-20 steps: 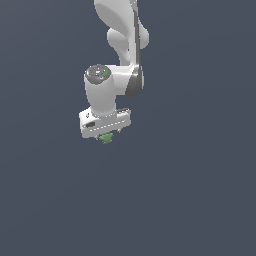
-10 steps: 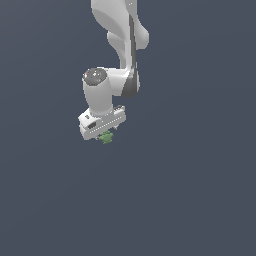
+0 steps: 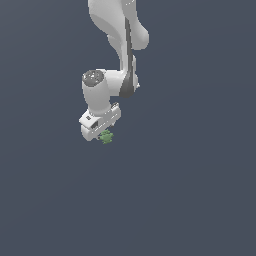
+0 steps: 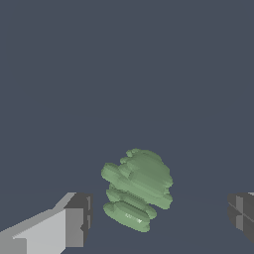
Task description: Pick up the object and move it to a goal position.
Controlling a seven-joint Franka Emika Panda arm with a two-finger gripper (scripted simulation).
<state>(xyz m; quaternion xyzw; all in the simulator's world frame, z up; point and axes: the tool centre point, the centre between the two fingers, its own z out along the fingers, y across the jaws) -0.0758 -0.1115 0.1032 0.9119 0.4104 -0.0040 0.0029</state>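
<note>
Two dark-padded fingers (image 4: 79, 218) of the white robot gripper (image 3: 103, 134) stand spread apart, each clear of the small bright green lumpy object (image 4: 138, 187), which sits between them, nearer one finger than the other. Its stacked ridges run slantwise across the gap, so I judge closing should catch it

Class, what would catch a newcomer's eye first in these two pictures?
The white arm hangs from the top of the exterior view against a plain dark background. The small green lump sits between the open fingers, apart from both in the wrist view.
</note>
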